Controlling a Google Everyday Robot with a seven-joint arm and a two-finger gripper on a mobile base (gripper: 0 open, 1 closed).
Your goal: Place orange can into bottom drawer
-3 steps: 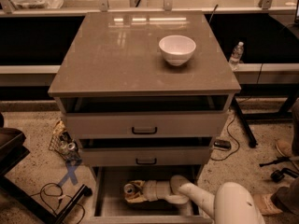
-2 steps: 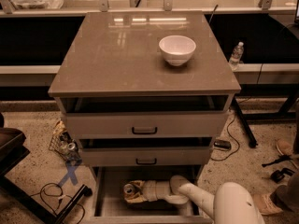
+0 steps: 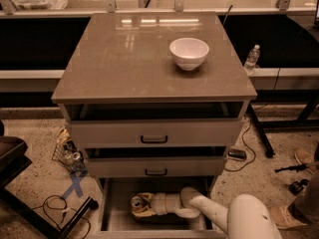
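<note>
The bottom drawer (image 3: 117, 203) is pulled open at the foot of the cabinet. My white arm reaches into it from the lower right. The gripper (image 3: 142, 204) is low inside the drawer, around the orange can (image 3: 138, 201), which stands upright with its silver top rim facing up. The can rests at the drawer floor between the fingers.
A white bowl (image 3: 189, 53) stands on the cabinet top (image 3: 124, 59). Two shallower drawers with black handles (image 3: 154, 139) sit slightly open above. Cables and litter lie on the floor at left (image 3: 70, 153); a water bottle (image 3: 251, 59) stands at right.
</note>
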